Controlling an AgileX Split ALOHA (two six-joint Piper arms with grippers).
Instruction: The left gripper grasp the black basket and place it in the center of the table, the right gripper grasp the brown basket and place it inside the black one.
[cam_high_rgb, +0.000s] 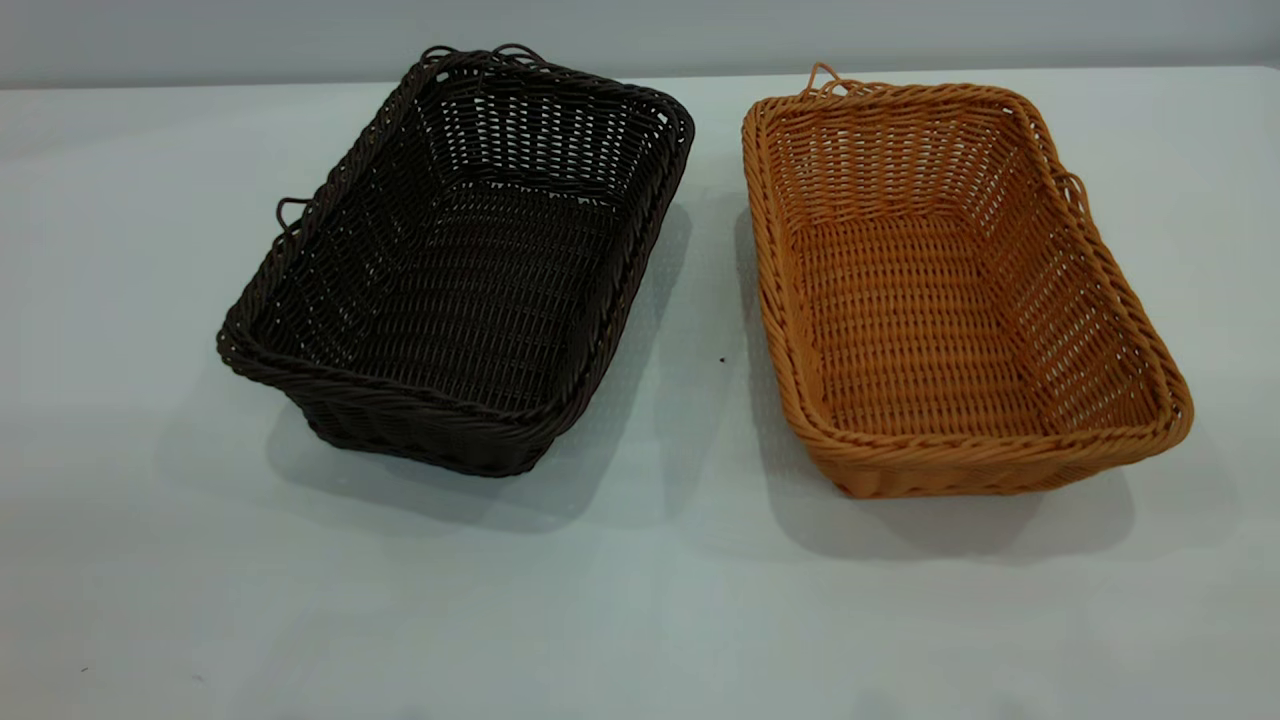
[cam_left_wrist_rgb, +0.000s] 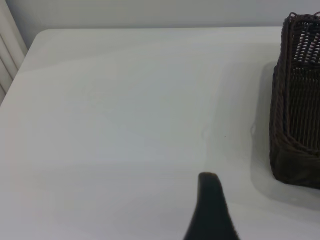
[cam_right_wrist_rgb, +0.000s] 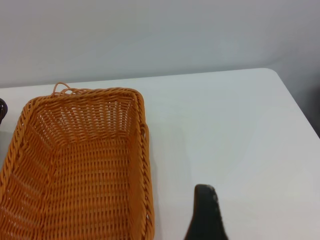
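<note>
The black basket (cam_high_rgb: 460, 270) stands upright and empty on the left half of the table (cam_high_rgb: 640, 600). The brown basket (cam_high_rgb: 960, 290) stands upright and empty on the right half, a hand's width from it. Neither arm shows in the exterior view. In the left wrist view only a dark part of my left gripper (cam_left_wrist_rgb: 210, 205) shows, over bare table, apart from the black basket (cam_left_wrist_rgb: 297, 125). In the right wrist view a dark part of my right gripper (cam_right_wrist_rgb: 206, 212) shows over bare table, beside the brown basket (cam_right_wrist_rgb: 80, 165) and not touching it.
A pale wall runs behind the table's far edge (cam_high_rgb: 640, 75). The left wrist view shows the table's rounded far corner (cam_left_wrist_rgb: 37, 37), and the right wrist view shows another rounded corner (cam_right_wrist_rgb: 272, 72). A small dark speck (cam_high_rgb: 722, 359) lies between the baskets.
</note>
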